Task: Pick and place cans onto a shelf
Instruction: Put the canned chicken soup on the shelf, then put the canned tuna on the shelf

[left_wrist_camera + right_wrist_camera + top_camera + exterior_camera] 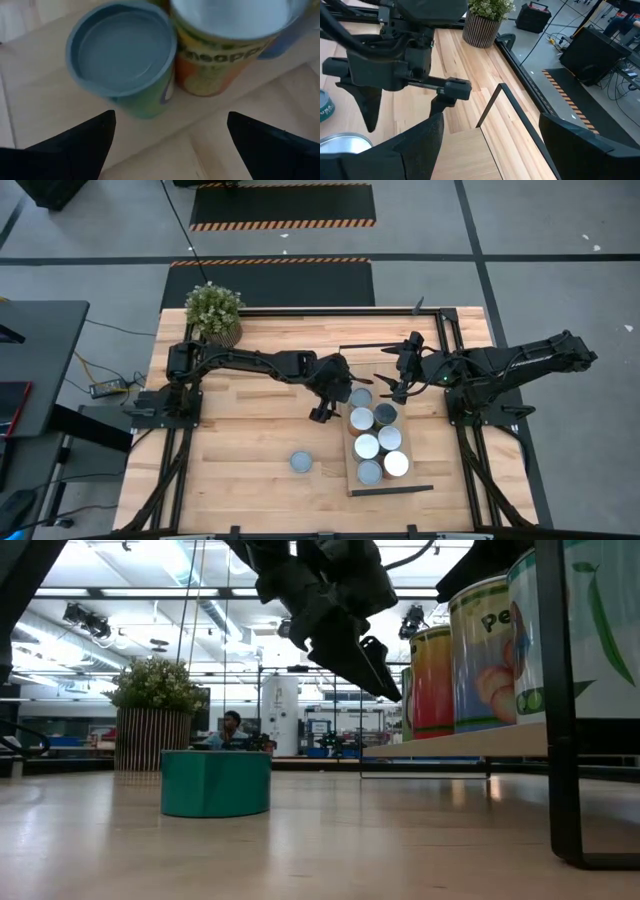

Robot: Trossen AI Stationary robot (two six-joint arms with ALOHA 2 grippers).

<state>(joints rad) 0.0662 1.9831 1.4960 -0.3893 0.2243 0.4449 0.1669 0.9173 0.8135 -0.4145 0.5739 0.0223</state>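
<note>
One round teal can (302,462) sits alone on the smooth wooden table (240,470). Seven shiny tins (375,442) stand packed on the long flat wood shelf (352,476). Beside them, the left gripper (322,402) hangs open and empty. The right gripper (393,384) hovers wide open and empty too.

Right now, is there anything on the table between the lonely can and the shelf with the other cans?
No. In the high view, only bare wood lies between the lone can and the shelf.

Grey floor (90,240), hazard-striped mats (282,207), bright ceiling lights (190,565).
</note>
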